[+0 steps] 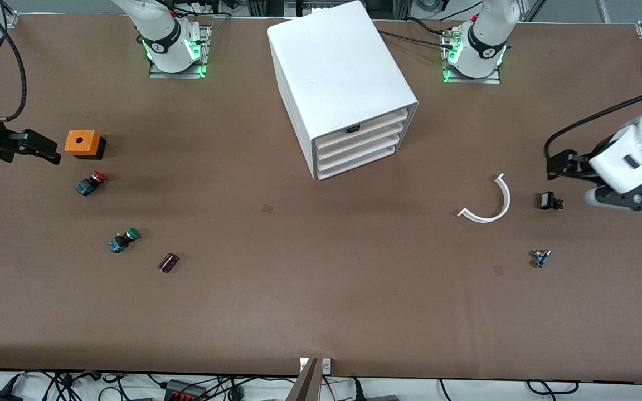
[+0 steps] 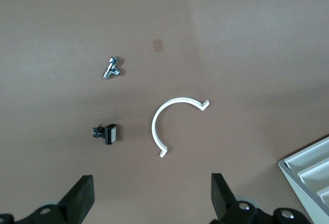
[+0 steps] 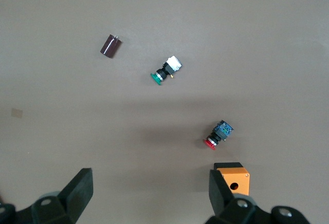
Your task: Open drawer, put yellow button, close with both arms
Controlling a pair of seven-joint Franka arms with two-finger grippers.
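The drawer (image 1: 366,126), topmost of a white cabinet (image 1: 337,72), is shut, its dark handle facing the front camera. The yellow button is the orange box on the table. My left gripper (image 1: 554,166) hangs open and holds nothing over the table at the left arm's end, above a small black part (image 1: 549,200). In the left wrist view the left gripper (image 2: 152,183) has bare table between its fingers. My right gripper (image 1: 48,149) hangs open and holds nothing at the right arm's end, beside the orange box (image 1: 82,143). The right wrist view shows the right gripper (image 3: 149,180) with that orange box (image 3: 234,179) by one finger.
A red-capped button (image 1: 91,182) and a green-capped button (image 1: 123,239) lie nearer the front camera than the orange box, with a dark cylinder (image 1: 168,262) beside them. Toward the left arm's end lie a white curved strip (image 1: 491,205) and a small metal fitting (image 1: 541,258).
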